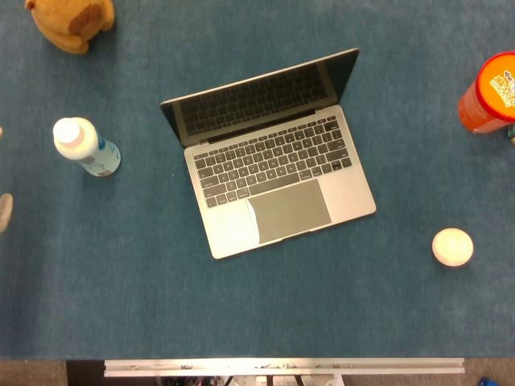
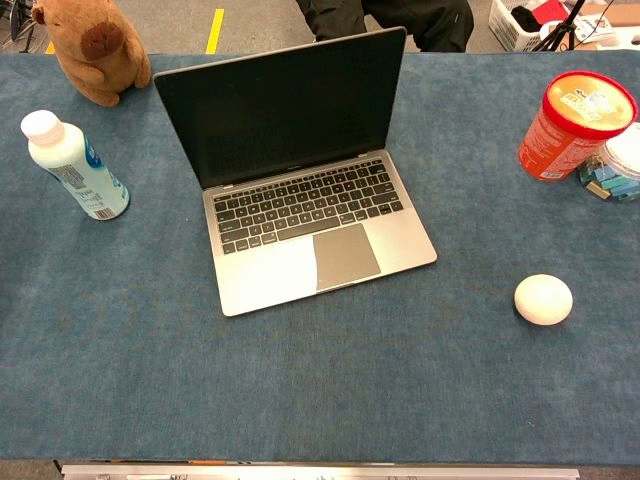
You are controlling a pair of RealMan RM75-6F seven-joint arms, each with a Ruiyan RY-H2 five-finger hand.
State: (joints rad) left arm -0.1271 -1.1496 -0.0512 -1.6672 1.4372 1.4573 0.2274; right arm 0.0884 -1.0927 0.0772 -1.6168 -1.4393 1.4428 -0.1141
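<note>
An open grey laptop [image 1: 273, 173] lies in the middle of the blue table [image 1: 121, 297], its dark screen [image 2: 280, 105] tilted back and switched off. The left hand's fingertips show at the left edge of the head view; neither hand shows in the chest view. Nothing touches the laptop [image 2: 315, 225]; its keyboard and trackpad are uncovered.
A white bottle with a blue label [image 1: 87, 147] [image 2: 72, 165] stands at the left. A brown plush toy [image 2: 95, 50] sits at the far left corner. An orange tub [image 2: 572, 125] and a clear jar [image 2: 615, 165] stand at the right. A white egg-shaped ball [image 2: 543, 298] lies front right.
</note>
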